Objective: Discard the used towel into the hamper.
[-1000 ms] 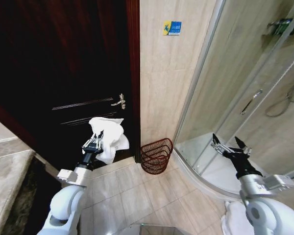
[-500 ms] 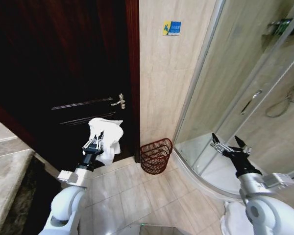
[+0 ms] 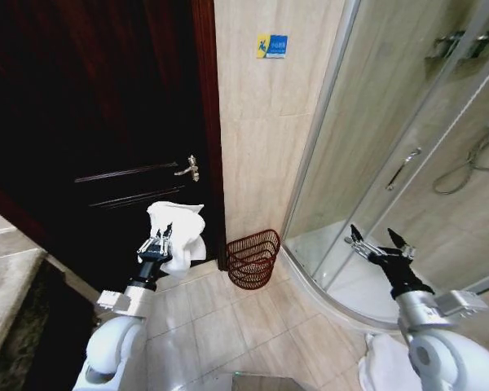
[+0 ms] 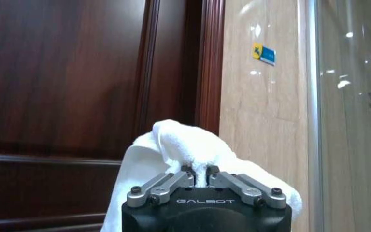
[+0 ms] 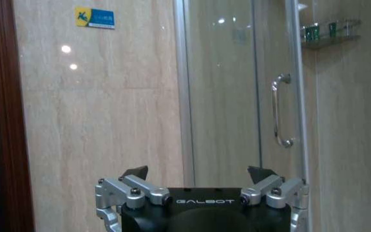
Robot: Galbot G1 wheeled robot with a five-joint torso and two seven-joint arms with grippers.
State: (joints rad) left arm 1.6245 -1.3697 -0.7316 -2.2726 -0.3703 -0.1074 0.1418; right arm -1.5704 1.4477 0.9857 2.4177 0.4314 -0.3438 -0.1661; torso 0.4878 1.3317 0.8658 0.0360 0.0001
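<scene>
Two robot arms reach out over a floor of big beige tiles [image 3: 228,326]. The left gripper [image 3: 156,242] is at about 9 o'clock in the head view, held up in front of the dark brown wooden door [image 3: 90,122]. Its fingers are pinched tight on a soft white crumpled towel [image 3: 178,232], which puffs up above the fingers and hangs down beside them. In the left wrist view the towel [image 4: 185,145] bulges out from between the closed fingers.

At the middle, by 6 o'clock, the small round dark reddish-brown wire hamper [image 3: 251,258] sits on the floor, tipped toward the robot, against the beige stone wall [image 3: 261,147]. It is between the door frame and the glass shower stall [image 3: 391,163]. The towel is near the hamper, to its left and higher up, not touching it.

A little blue and yellow sticker [image 3: 271,46] is high on the wall at 12 o'clock.

The right gripper [image 3: 378,243] is at 4 o'clock, in front of the shower glass, with its fingers spread wide and nothing in them.
</scene>
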